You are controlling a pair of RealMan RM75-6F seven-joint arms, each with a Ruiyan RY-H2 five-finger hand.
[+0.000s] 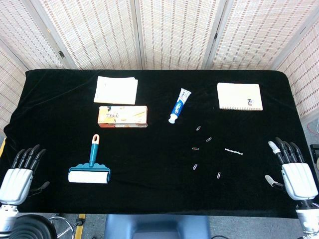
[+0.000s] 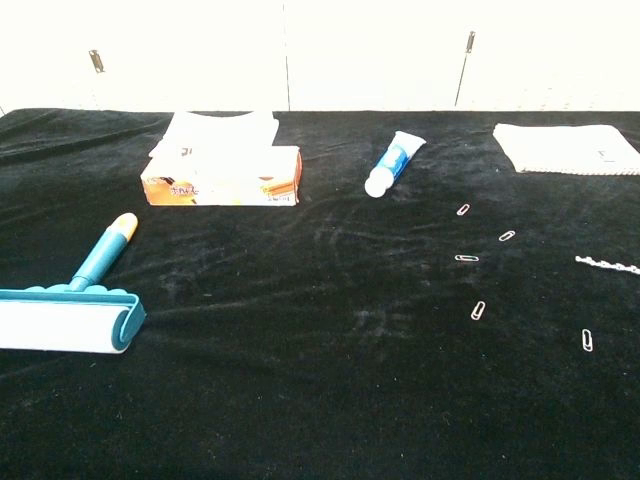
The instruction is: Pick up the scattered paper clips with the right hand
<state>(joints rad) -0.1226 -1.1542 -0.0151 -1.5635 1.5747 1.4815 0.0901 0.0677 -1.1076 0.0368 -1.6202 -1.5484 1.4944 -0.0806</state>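
Several small silver paper clips lie scattered on the black cloth right of centre: one (image 1: pixel 198 128) (image 2: pixel 463 210) nearest the toothpaste, one (image 1: pixel 209 139) (image 2: pixel 507 236), one (image 1: pixel 196 148) (image 2: pixel 466 258), one (image 1: pixel 195 167) (image 2: pixel 478 310) and one (image 1: pixel 219 175) (image 2: pixel 587 340). A short chain of linked clips (image 1: pixel 233 151) (image 2: pixel 607 264) lies further right. My right hand (image 1: pixel 293 168) hovers over the table's right front corner, fingers apart and holding nothing, well right of the clips. My left hand (image 1: pixel 21 172) hovers over the left front corner, also spread and empty. Neither hand shows in the chest view.
A teal lint roller (image 1: pixel 89 172) (image 2: pixel 70 310) lies front left. Behind it are an orange box (image 1: pixel 122 116) (image 2: pixel 222 177) and white paper (image 1: pixel 116 90). A blue-and-white toothpaste tube (image 1: pixel 179 105) (image 2: pixel 392 163) lies mid-table, and a notebook (image 1: pixel 239 96) (image 2: pixel 565 148) at back right.
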